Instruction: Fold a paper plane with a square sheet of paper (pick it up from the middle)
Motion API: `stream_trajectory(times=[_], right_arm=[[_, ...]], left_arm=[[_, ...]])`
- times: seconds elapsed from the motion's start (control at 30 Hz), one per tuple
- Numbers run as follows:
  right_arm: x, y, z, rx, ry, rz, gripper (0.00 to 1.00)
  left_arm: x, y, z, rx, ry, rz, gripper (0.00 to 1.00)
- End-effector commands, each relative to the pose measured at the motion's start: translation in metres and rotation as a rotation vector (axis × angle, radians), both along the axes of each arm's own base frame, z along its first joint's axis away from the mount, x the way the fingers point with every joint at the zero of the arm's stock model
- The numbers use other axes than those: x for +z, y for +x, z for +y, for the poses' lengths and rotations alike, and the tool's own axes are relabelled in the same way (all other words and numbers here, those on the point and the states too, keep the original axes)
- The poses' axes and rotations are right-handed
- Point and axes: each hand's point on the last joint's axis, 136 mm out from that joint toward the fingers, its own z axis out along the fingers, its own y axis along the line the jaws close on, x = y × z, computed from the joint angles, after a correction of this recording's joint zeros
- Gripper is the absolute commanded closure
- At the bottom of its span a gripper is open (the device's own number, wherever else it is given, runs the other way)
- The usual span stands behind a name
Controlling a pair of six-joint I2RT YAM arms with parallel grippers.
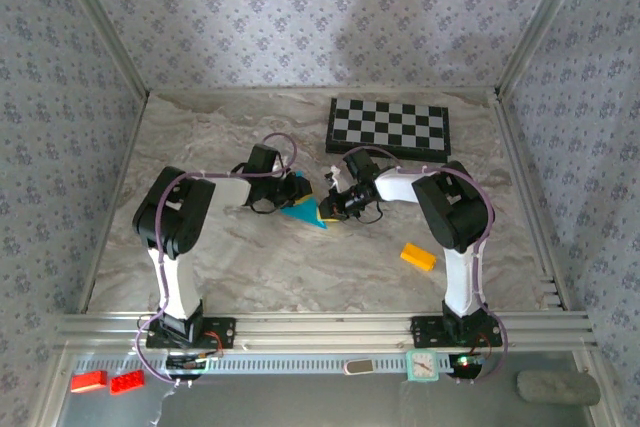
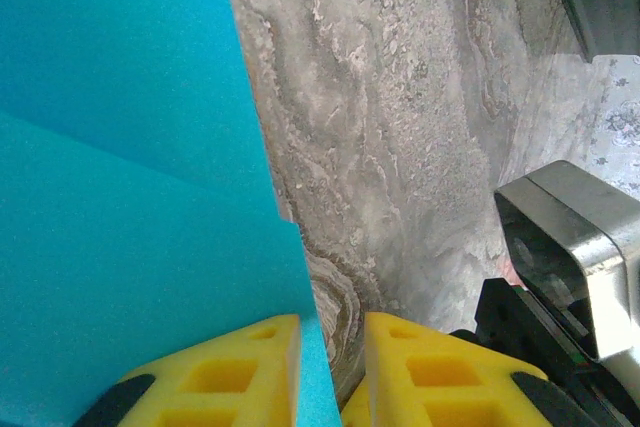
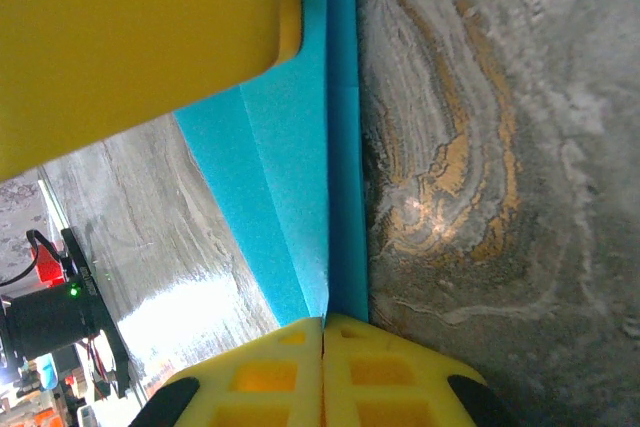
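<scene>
Mid-tabletop (image 1: 250, 267), both arms meet over the paper (image 1: 303, 213). Paper is bright blue, already folded, and sits between the two claws. It's on the near side of the chessboard (image 1: 390, 125) and apart from it.

Left claw (image 1: 296, 190): in the left wrist view the fingers are narrowly apart. The paper's right edge runs down into the gap, close against the left finger (image 2: 250, 367). Bare tabletop shows through the rest of the gap, so it's not clamped.

Right claw (image 1: 335, 207): fingers pressed together, pinching a folded edge of the paper that runs straight into the seam.

Overlapping layers show in both wrist views. Yellow block (image 1: 418, 256) is off to the right near the right arm, clear of the paper.
</scene>
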Motion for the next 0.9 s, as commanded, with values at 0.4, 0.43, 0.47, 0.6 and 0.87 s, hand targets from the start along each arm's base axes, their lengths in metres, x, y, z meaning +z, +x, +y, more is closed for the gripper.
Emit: stream_trajectory(times=[0.4, 0.43, 0.47, 0.6, 0.87], right_arm=[[-0.042, -0.011, -0.030, -0.038, -0.184, 0.071, 0.91], [-0.041, -0.010, -0.030, -0.038, -0.182, 0.070, 0.91], [-0.041, -0.010, -0.030, -0.037, -0.182, 0.071, 0.91], [-0.042, -0.010, -0.030, -0.037, -0.183, 0.073, 0.91], [-0.029, -0.010, -0.022, -0.019, -0.132, 0.072, 0.89]], left_arm=[[-0.005, 0.003, 0.008, 0.021, 0.046, 0.000, 0.77], [-0.005, 0.004, 0.008, 0.020, 0.044, 0.000, 0.77], [-0.006, 0.004, 0.008, 0.020, 0.044, 0.003, 0.77], [-0.008, 0.003, 0.007, 0.015, 0.044, 0.010, 0.76], [-0.016, 0.001, 0.010, 0.021, 0.066, 0.040, 0.76]])
